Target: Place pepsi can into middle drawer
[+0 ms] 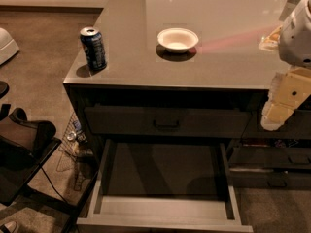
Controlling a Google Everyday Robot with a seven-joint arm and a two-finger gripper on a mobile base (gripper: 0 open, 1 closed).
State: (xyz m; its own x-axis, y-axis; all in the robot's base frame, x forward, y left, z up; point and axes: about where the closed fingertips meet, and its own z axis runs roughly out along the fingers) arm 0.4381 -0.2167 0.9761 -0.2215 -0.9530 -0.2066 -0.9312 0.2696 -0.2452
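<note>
The pepsi can [94,48], dark blue with a silver top, stands upright at the front left corner of the grey counter top [228,62]. The middle drawer [163,211] is pulled out wide below the counter, and its dark flat interior holds nothing. My gripper [278,111], pale yellow below the white arm, hangs at the right edge of the view, well above the right part of the counter top. It is far to the right of the can and holds nothing that shows.
A white bowl [178,39] sits mid-counter. The shut top drawer front with a black handle [166,124] is above the open one. Narrower drawers [272,160] are at right. A black chair [24,149] and a wire basket [73,144] stand on the carpet at left.
</note>
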